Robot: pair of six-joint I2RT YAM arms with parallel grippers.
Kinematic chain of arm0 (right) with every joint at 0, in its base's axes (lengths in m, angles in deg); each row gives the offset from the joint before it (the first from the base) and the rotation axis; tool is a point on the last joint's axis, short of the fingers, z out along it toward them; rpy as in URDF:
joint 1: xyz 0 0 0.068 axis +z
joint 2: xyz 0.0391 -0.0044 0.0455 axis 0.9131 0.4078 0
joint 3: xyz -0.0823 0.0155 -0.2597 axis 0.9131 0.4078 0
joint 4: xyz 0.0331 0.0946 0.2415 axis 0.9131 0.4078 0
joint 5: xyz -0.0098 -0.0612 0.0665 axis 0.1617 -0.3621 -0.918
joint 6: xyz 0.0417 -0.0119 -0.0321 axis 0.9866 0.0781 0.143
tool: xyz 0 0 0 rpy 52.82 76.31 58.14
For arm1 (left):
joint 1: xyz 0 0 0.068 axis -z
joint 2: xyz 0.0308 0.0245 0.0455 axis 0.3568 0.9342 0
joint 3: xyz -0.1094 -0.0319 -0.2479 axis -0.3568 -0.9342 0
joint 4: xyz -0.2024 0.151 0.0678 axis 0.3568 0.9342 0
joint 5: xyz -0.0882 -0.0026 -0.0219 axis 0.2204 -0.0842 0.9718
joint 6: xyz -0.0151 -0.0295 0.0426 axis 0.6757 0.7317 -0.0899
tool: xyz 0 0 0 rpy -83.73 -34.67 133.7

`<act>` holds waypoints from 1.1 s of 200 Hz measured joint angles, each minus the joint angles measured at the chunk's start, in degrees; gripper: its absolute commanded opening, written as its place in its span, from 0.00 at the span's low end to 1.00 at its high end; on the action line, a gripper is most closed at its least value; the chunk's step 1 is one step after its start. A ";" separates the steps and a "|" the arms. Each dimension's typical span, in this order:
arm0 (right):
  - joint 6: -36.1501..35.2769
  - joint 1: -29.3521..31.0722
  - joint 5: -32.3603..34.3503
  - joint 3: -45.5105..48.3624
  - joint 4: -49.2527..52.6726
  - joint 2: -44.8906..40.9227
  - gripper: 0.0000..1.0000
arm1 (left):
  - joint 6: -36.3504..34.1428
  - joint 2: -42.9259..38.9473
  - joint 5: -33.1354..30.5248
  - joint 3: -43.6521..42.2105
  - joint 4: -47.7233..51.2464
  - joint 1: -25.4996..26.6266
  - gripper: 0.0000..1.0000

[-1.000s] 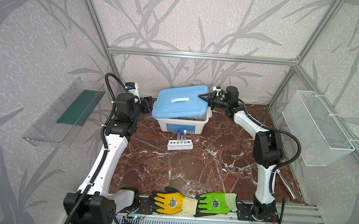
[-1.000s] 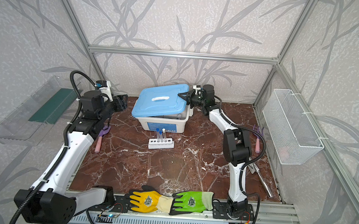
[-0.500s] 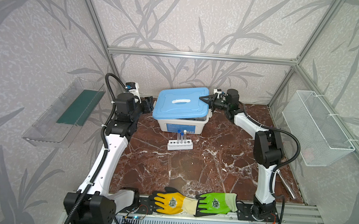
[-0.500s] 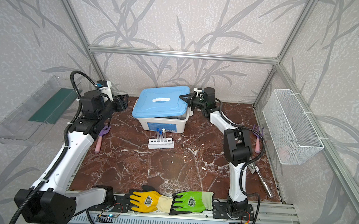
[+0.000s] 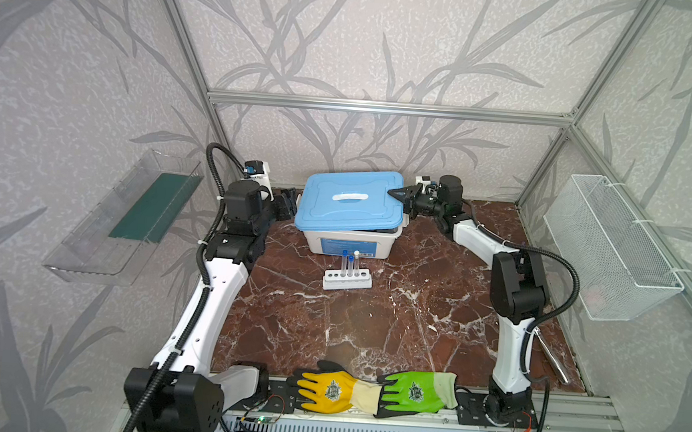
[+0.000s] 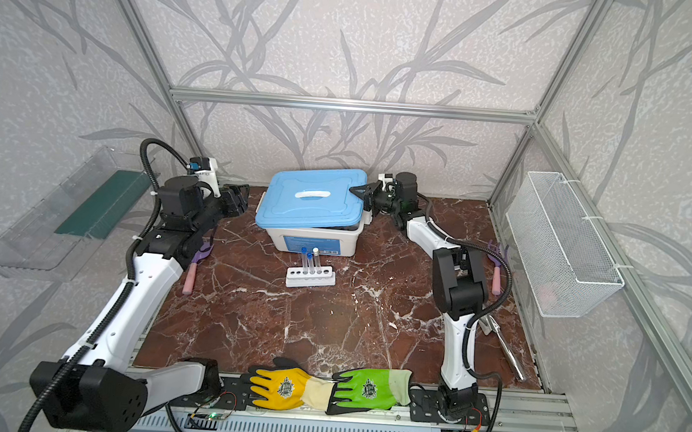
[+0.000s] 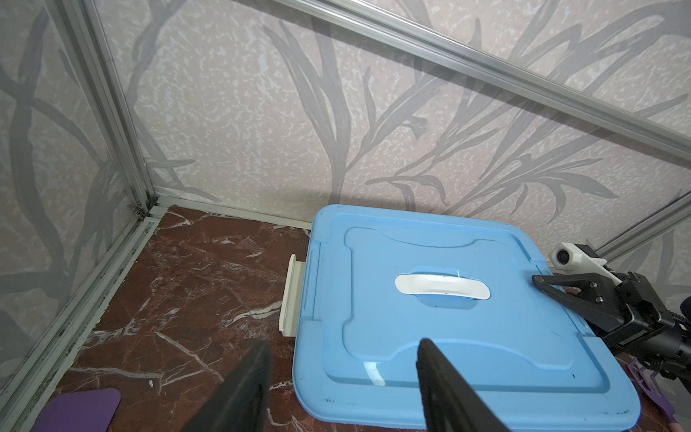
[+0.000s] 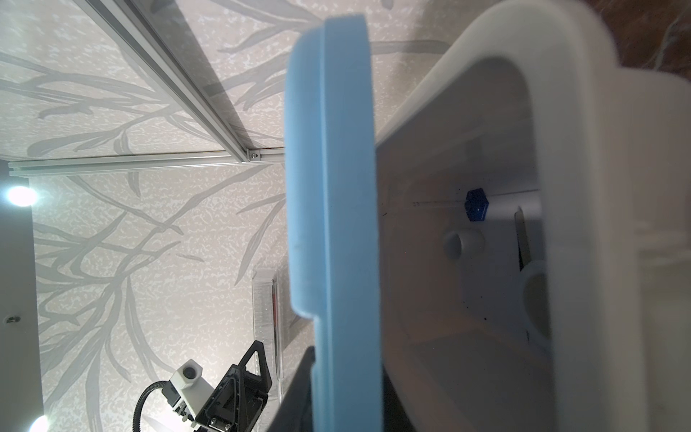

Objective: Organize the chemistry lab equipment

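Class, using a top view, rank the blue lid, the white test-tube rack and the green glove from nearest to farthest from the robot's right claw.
1. Blue lid: at the back, its right edge at the tips of the right claw.
2. White rack: in the middle, in front of the lid.
3. Green glove: at the front edge, farthest.

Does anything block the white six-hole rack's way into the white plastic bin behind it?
Yes: the light blue plastic lid covers the white plastic bin, tilted, right edge raised at the right gripper, leaving only a narrow gap. Nothing stands between white rack and bin.
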 measured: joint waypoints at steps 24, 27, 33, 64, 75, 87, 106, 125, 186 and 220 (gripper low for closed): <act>-0.42 -0.07 0.00 0.61 -0.07 -0.26 0.23 | -0.02 0.24 0.13 0.00 0.02 0.00 0.62; -0.44 -0.09 0.00 0.70 0.00 -0.31 0.22 | -0.02 0.26 0.15 0.00 0.04 0.00 0.63; -0.48 -0.11 0.00 0.94 -0.07 -0.33 0.23 | -0.04 0.31 0.20 0.00 0.04 0.00 0.63; -0.81 -0.55 0.07 2.12 0.13 -0.44 0.22 | -0.17 0.63 0.55 0.00 0.00 0.00 0.62; -1.14 -0.72 0.11 2.54 0.33 -0.57 0.23 | -0.17 0.90 0.81 0.00 -0.02 0.00 0.62; -1.38 -0.90 0.22 2.89 0.35 -0.72 0.23 | -0.15 1.22 1.11 0.00 -0.02 0.00 0.62; -1.75 -1.20 0.39 3.63 0.35 -1.01 0.22 | -0.15 1.62 1.57 0.00 0.00 0.00 0.62; -1.99 -1.42 0.42 4.22 0.35 -1.09 0.22 | -0.22 1.68 1.79 -0.07 0.04 0.00 0.62; -2.29 -1.75 0.42 4.83 0.31 -1.09 0.23 | -0.33 1.68 2.03 -0.07 0.07 0.00 0.62; -2.49 -1.84 0.42 5.27 0.17 -1.25 0.22 | -0.48 1.68 2.25 -0.07 0.28 0.00 0.62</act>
